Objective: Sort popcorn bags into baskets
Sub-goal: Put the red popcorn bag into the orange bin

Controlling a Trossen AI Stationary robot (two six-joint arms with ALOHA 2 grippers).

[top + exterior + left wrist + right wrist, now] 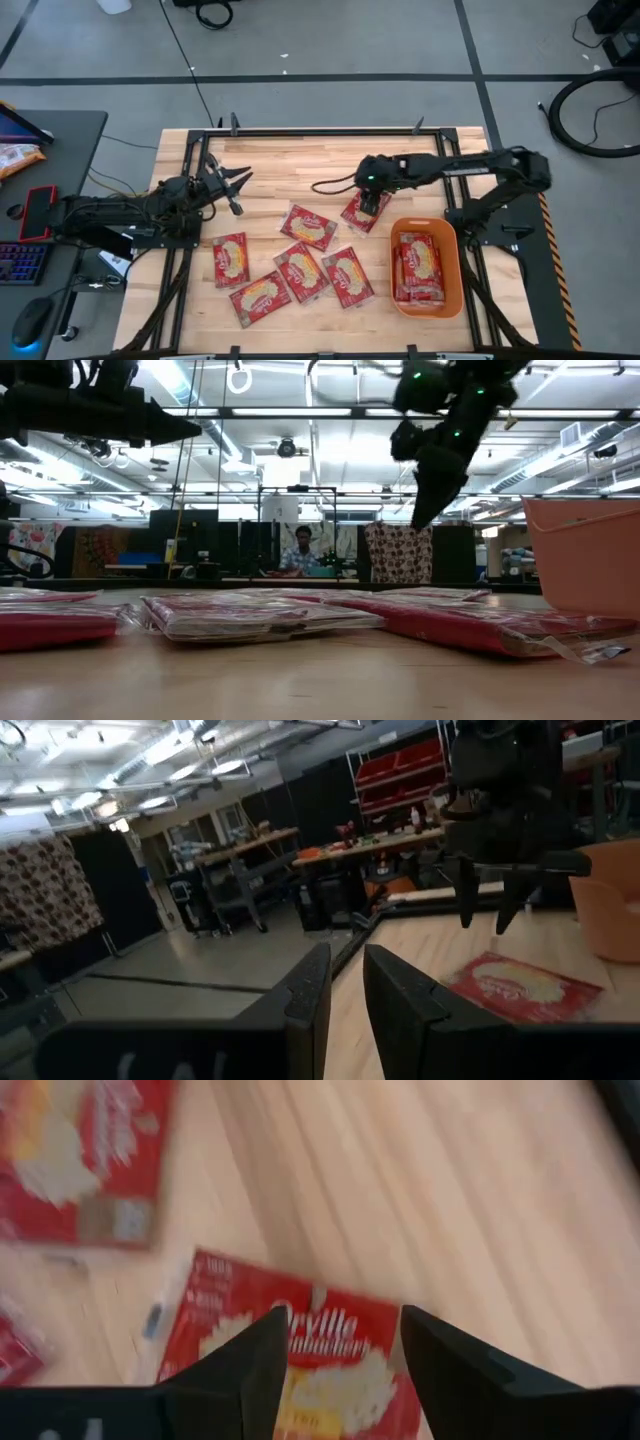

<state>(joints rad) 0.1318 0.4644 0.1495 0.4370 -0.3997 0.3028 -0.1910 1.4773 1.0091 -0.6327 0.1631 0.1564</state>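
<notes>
Several red popcorn bags lie flat on the wooden table: one [308, 226] near the middle, one [365, 210] to its right, and others [230, 259], [300, 271], [347, 277] toward the near edge. The orange basket [455, 262] stands at the right with popcorn bags [418, 268] lying in it. My right gripper [370, 203] hangs open above the right-hand bag [335, 1380], pointing steeply down, well clear of the table in the low view [420, 518]. My left gripper [240, 183] hovers at the table's left, about level, its fingers [310, 990] a little apart with nothing between them.
A black frame [300, 130] runs along the table's edges. Left of the table stands a dark side desk with a keyboard [20, 262], a mouse [30, 320] and an orange-and-white snack bag [15, 158]. A person [300, 550] sits in the room beyond.
</notes>
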